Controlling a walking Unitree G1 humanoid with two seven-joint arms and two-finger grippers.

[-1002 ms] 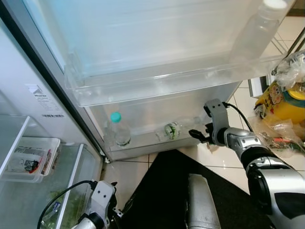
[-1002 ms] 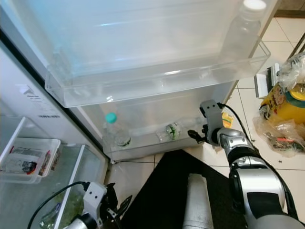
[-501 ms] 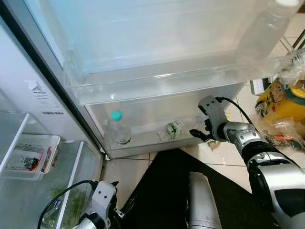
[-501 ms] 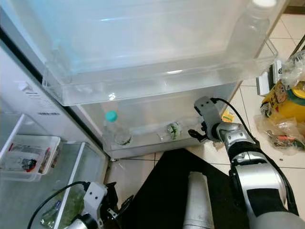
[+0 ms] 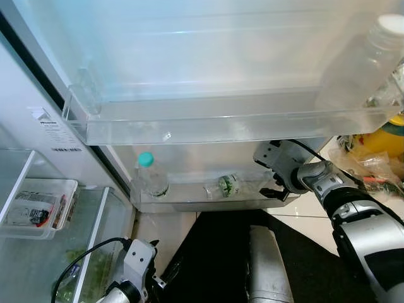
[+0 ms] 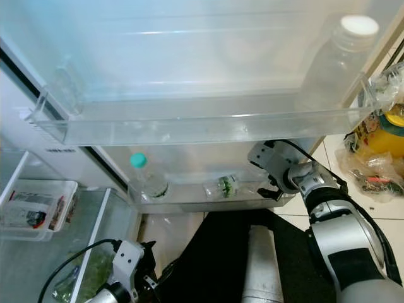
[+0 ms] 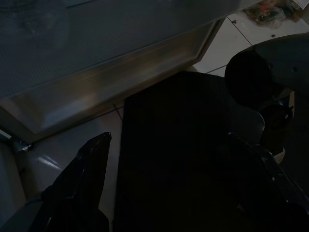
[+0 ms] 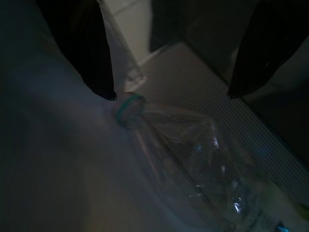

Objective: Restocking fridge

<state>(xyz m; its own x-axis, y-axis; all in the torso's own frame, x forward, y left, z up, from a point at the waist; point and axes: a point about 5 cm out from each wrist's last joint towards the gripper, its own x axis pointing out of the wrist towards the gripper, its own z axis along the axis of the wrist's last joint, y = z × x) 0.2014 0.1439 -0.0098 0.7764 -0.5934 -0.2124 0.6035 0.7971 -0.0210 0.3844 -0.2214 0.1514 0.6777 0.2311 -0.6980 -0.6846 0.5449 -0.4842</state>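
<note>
Right wrist: fingers (image 8: pixel 91 53) (spread) flank bottle (image 8: pixel 193 159)

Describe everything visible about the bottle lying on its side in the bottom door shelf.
The lying bottle is clear plastic with a green-and-white label around its middle, resting on its side in the bottom door shelf, right of the upright teal-capped bottle and apart from it. The right wrist view shows a teal ring at its neck, pointing toward the open right hand, whose fingers sit either side of the neck without touching it.
</note>
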